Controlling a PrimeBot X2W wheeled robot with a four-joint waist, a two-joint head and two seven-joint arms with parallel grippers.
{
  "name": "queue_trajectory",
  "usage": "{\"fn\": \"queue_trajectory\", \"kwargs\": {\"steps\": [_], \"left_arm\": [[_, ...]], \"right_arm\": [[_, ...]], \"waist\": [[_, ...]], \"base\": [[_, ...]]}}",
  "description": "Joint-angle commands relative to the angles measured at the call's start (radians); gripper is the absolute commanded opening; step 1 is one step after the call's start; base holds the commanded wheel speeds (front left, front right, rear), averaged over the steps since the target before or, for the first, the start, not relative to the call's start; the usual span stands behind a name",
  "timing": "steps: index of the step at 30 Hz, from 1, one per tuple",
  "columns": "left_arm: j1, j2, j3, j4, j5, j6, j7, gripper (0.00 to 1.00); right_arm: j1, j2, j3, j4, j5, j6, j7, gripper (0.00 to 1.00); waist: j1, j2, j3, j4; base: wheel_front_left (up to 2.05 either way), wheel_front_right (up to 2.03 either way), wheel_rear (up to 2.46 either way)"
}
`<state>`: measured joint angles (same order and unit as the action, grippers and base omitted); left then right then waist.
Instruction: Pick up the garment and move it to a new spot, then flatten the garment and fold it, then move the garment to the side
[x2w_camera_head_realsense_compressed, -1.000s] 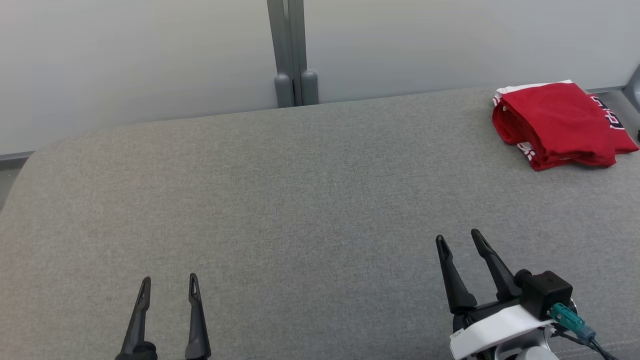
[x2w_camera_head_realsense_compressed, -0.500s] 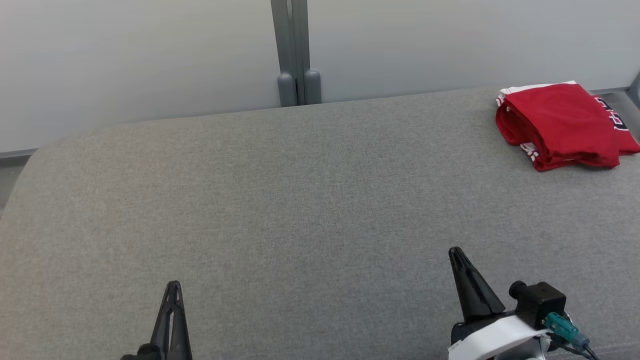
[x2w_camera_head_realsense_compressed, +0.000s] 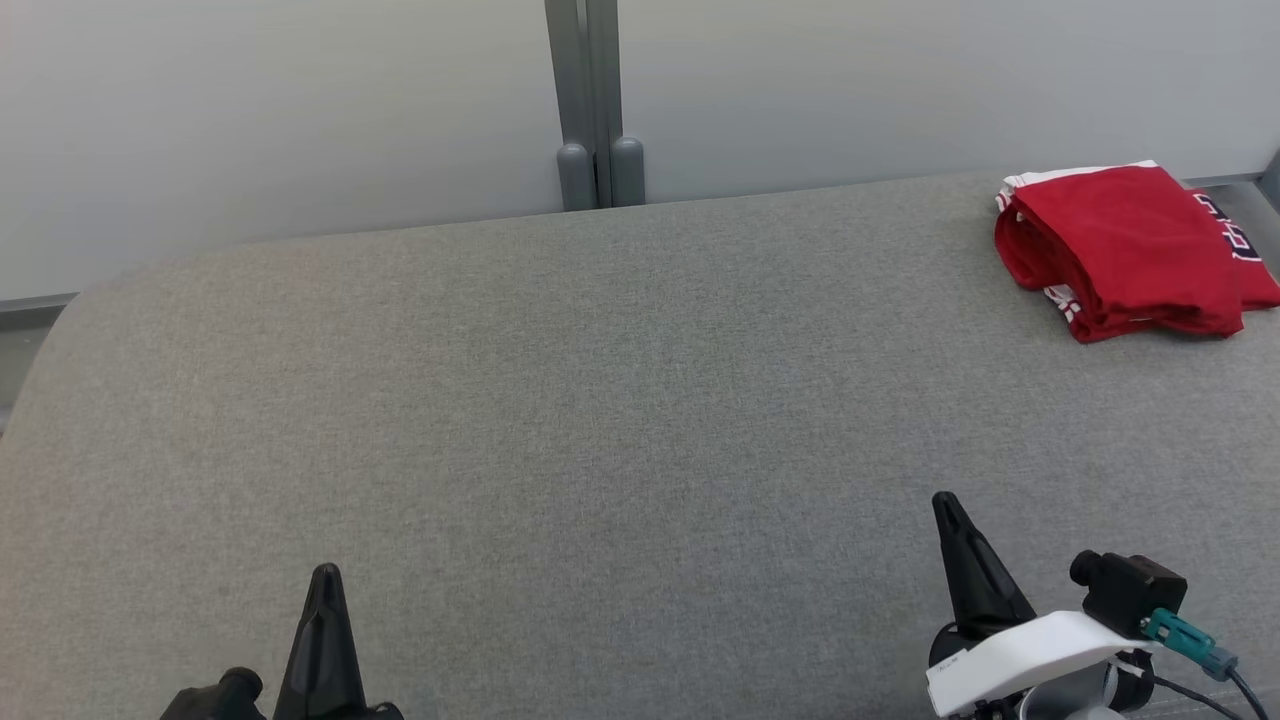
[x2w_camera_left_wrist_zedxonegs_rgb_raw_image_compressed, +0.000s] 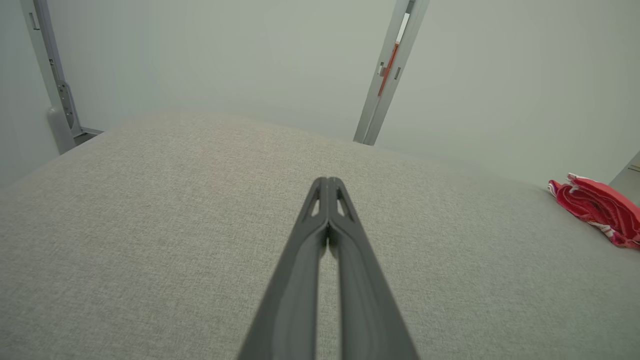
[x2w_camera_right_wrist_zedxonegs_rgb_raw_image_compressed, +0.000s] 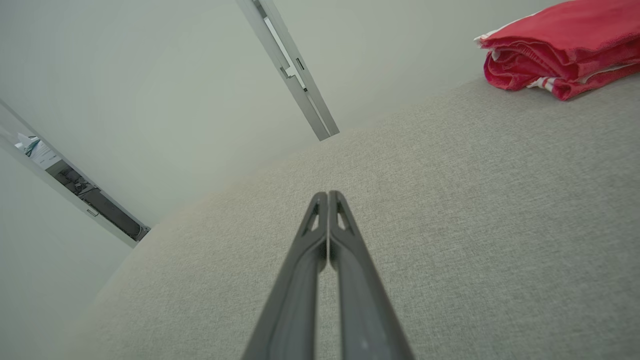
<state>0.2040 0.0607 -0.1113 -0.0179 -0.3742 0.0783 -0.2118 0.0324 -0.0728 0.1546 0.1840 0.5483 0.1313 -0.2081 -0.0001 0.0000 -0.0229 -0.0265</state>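
The garment (x2w_camera_head_realsense_compressed: 1130, 250) is red with white striped trim and lies folded in a compact bundle at the far right corner of the grey fabric surface (x2w_camera_head_realsense_compressed: 600, 400). The same garment (x2w_camera_left_wrist_zedxonegs_rgb_raw_image_compressed: 600, 210) sits at the right edge of the left wrist view, and the garment (x2w_camera_right_wrist_zedxonegs_rgb_raw_image_compressed: 560, 45) is at the upper right of the right wrist view. My left gripper (x2w_camera_head_realsense_compressed: 325, 580) is shut and empty near the front left. My right gripper (x2w_camera_head_realsense_compressed: 945, 505) is shut and empty near the front right, well short of the garment. The left gripper (x2w_camera_left_wrist_zedxonegs_rgb_raw_image_compressed: 327, 182) and the right gripper (x2w_camera_right_wrist_zedxonegs_rgb_raw_image_compressed: 327, 196) have their fingers pressed together.
A pale wall with a grey vertical post (x2w_camera_head_realsense_compressed: 590, 100) runs behind the surface's far edge. The surface's rounded left corner (x2w_camera_head_realsense_compressed: 60, 320) drops off to the floor. Wide bare fabric lies between the grippers and the garment.
Both grippers have gone from open to shut, empty. Both have drawn back towards the front edge, and the right one has shifted to the right.
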Motion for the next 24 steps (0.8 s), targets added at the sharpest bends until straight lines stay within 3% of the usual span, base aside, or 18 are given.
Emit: {"fn": "queue_trajectory", "kwargs": {"steps": [1, 24], "left_arm": [[-0.035, 0.011, 0.007, -0.001, -0.049, -0.01, 0.007, 0.0], [-0.125, 0.027, 0.045, 0.084, -0.436, -0.073, 0.081, 0.0]], "right_arm": [[-0.032, -0.005, -0.009, -0.011, 0.044, 0.0, 0.009, 0.0], [-0.067, -0.014, -0.066, 0.009, 0.374, 0.0, 0.086, 0.0]], "waist": [[0.0001, 0.0, 0.0, 0.0], [0.0001, 0.0, 0.006, 0.006]], "base": [[0.0, 0.0, 0.0], [0.0, 0.0, 0.0]]}}
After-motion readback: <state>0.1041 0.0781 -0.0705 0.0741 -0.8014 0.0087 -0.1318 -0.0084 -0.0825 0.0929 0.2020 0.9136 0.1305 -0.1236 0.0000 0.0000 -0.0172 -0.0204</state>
